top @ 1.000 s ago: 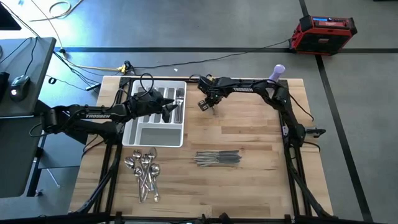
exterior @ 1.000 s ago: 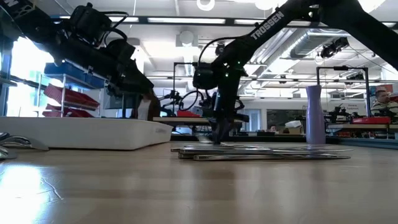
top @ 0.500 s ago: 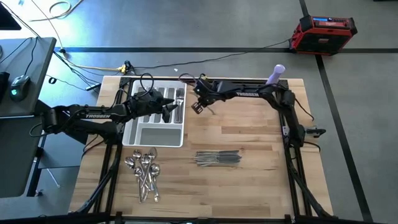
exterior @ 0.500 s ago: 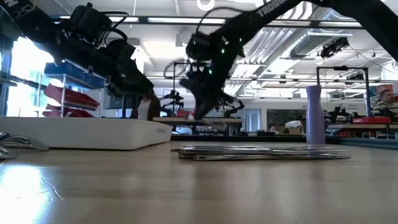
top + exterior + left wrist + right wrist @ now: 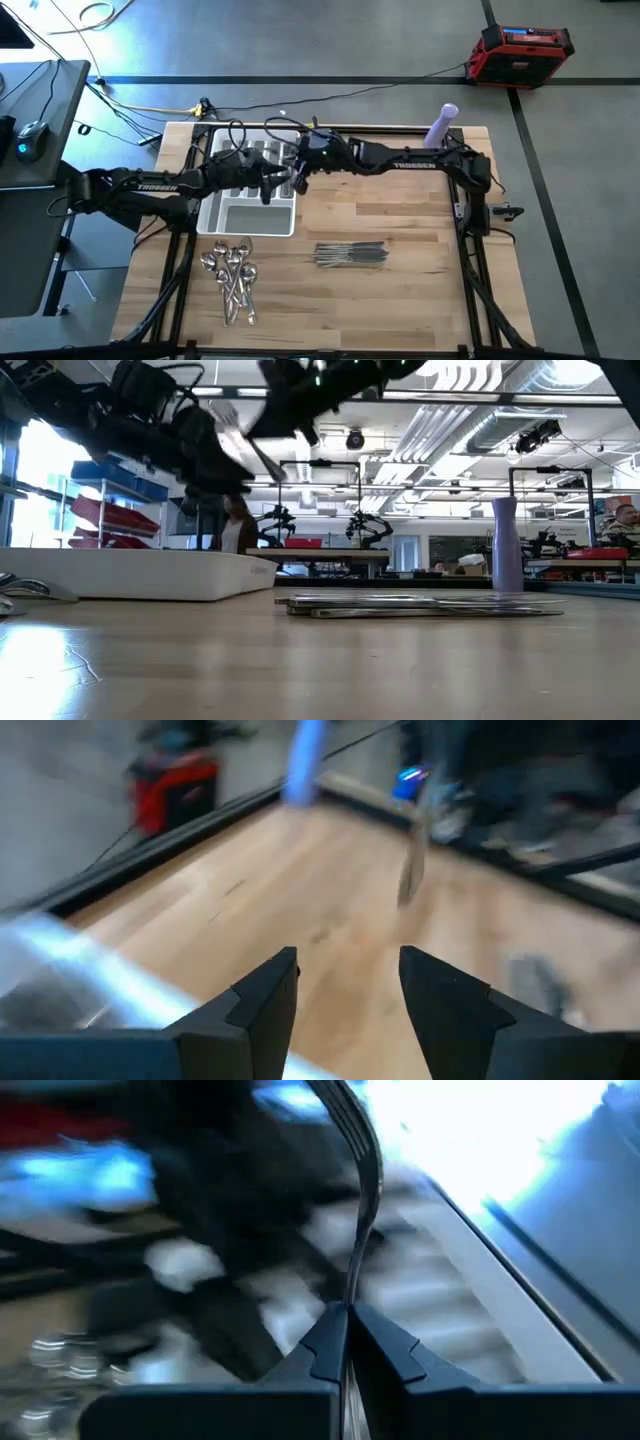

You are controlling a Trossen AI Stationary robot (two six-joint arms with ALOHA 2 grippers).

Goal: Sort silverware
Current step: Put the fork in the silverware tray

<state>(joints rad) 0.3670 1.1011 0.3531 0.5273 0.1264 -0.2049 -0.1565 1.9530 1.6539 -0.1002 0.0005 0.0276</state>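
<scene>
My right gripper (image 5: 300, 170) reaches across to the right edge of the white compartmented tray (image 5: 232, 215) and is shut on a silver fork (image 5: 362, 1190). The fork also shows as a blurred streak in the low view (image 5: 238, 440) and hanging in the left wrist view (image 5: 411, 870). My left gripper (image 5: 272, 184) hovers open over the tray's right side, close beside the right gripper, with nothing between its fingers (image 5: 265, 995). Some silverware lies in the tray's far compartments (image 5: 270, 155). My right gripper pinches the fork's handle (image 5: 348, 1312) between its two fingers, which lie along the handle. The fork sticks out ahead of the fingertips, its tines (image 5: 340, 1105) farthest away. The fork is lifted clear, high above the table and tray.
A heap of spoons (image 5: 230, 278) lies near the table's front left, below the tray. A bundle of knives (image 5: 350, 255) lies at centre front. A purple vase (image 5: 443, 122) stands at the far right, and a red case (image 5: 520, 50) sits on the floor beyond.
My right gripper has risen from the tabletop and swung toward the table's left, to the tray's edge. It has tipped from pointing down to nearly level and carries the fork up clear of the table. My left gripper has stayed over the tray.
</scene>
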